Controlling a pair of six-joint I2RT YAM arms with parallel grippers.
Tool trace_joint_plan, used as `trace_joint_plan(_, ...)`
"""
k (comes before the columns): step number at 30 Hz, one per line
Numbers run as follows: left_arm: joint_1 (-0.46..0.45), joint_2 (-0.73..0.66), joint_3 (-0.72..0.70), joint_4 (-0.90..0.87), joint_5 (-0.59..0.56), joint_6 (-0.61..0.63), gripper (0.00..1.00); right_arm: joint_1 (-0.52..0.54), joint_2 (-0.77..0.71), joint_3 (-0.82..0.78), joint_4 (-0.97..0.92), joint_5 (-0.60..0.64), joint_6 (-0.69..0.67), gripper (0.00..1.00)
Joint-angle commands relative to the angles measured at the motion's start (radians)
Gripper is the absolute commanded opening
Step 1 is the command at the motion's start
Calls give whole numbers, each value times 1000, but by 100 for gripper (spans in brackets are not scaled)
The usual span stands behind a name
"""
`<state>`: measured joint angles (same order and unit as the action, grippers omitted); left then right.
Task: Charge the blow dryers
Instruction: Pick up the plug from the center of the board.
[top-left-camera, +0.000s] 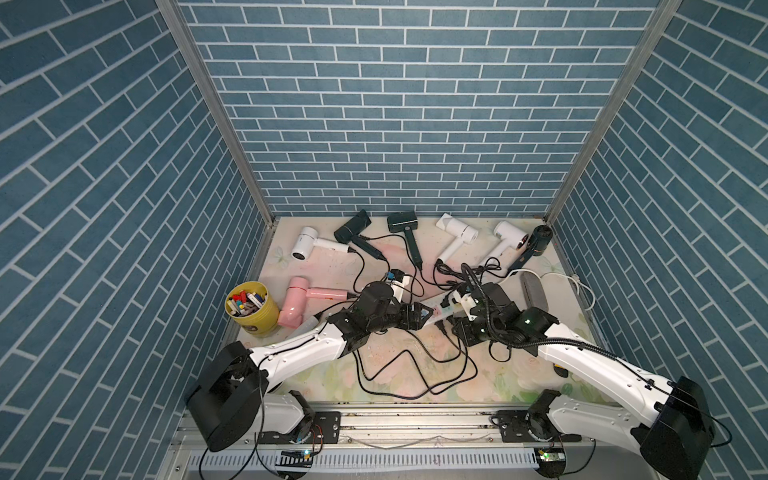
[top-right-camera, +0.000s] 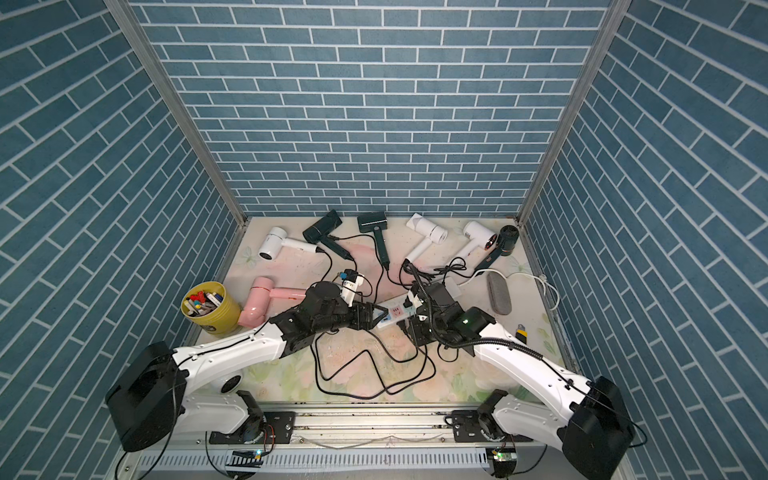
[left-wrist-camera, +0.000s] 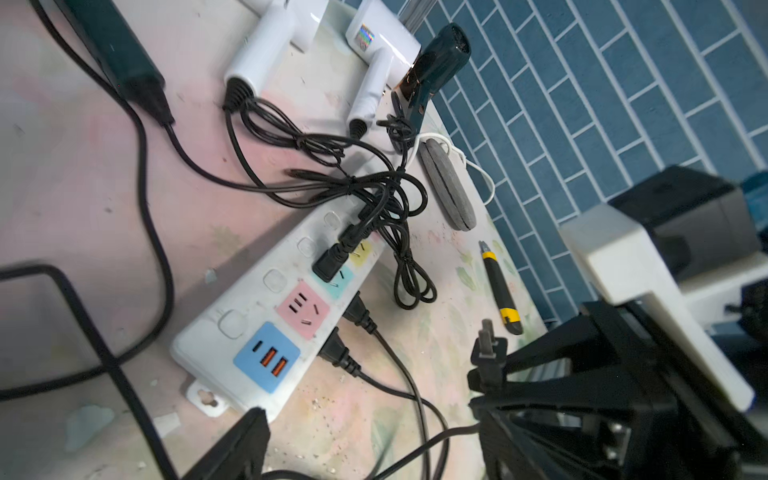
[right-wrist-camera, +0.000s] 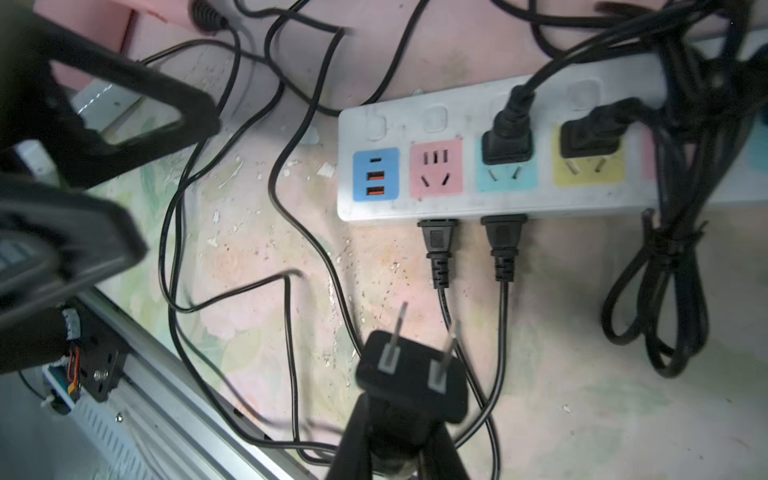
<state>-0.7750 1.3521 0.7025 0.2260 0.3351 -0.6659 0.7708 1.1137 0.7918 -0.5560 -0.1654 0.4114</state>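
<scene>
Right wrist view shows the right fingers (right-wrist-camera: 357, 432) clamped on a black two-prong plug (right-wrist-camera: 411, 374). Its prongs point toward the strip (right-wrist-camera: 465, 205) but stay clear of it, just off the long edge where two side plugs (right-wrist-camera: 436, 241) sit next to each other. On the strip's face the blue USB panel and the pink socket (right-wrist-camera: 435, 168) beside it are free, while the teal and yellow sockets each carry a plug. The left fingers (right-wrist-camera: 195, 112) stand wide apart with nothing between them, near the strip's USB end and not touching it. In both top views six dryers (top-left-camera: 403, 224), three white and three dark, lie in a row along the back wall, well beyond the strip. A pink dryer (top-left-camera: 297, 303) lies past the left arm from the strip, next to a yellow cup (top-left-camera: 251, 309). Black cords (top-left-camera: 415, 370) run from the dryers toward the strip and loop loosely over the floral worktop (top-left-camera: 519, 374) on its near side; which dryer the held plug belongs to cannot be told. A grey roll (top-left-camera: 534, 291) lies just beyond the strip's far end, and a knife (left-wrist-camera: 500, 291) lies near that end.
</scene>
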Motion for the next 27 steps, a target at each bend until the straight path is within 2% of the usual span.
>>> trace_joint_plan(1, 31, 53, 25, 40, 217, -67, 80, 20, 30, 1, 15, -72, -110, 0)
trace_joint_plan(4, 32, 128, 46, 106, 324, -102, 77, 33, 56, 12, 21, -95, -128, 0)
trace_joint_plan(11, 32, 269, 28, 358, 441, -239, 71, 60, 92, 32, 21, -124, -150, 0)
trace_joint_plan(19, 28, 408, 12, 613, 515, -374, 47, 70, 86, 43, 18, -120, -158, 0)
trace_joint_plan(24, 21, 429, -1, 667, 523, -402, 46, 70, 77, 59, 10, -97, -155, 0)
trace_joint_plan(27, 20, 416, -33, 674, 520, -402, 49, 69, 87, 76, -5, -82, -152, 0)
